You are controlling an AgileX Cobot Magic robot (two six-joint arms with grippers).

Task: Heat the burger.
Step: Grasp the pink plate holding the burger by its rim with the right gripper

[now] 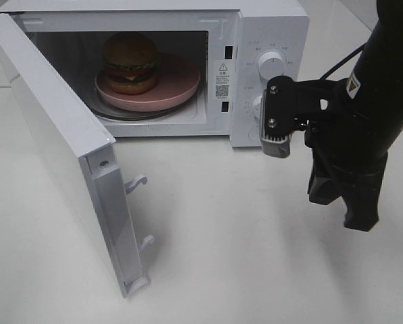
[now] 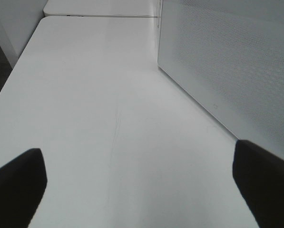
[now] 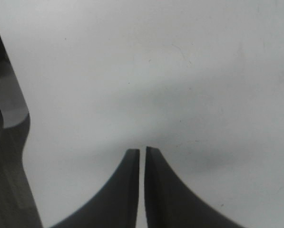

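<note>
The burger (image 1: 129, 62), with a brown bun, lettuce, cheese and a dark patty, sits on a round pink plate (image 1: 181, 84) inside the open white microwave (image 1: 269, 27). My right gripper (image 1: 350, 212) hangs to the right of the microwave, fingers pointing down at the table. In the right wrist view (image 3: 142, 151) its fingers are shut with only a thin slit between them and hold nothing. My left gripper (image 2: 137, 148) is open and empty over the bare table beside a white dotted panel (image 2: 227, 61). It does not show in the exterior view.
The microwave door (image 1: 59, 148) stands swung open toward the front left, its latch hooks (image 1: 137, 182) sticking out. The control knobs (image 1: 272, 65) are on the right panel, just behind my right arm's wrist. The white table (image 1: 221, 256) extends in front.
</note>
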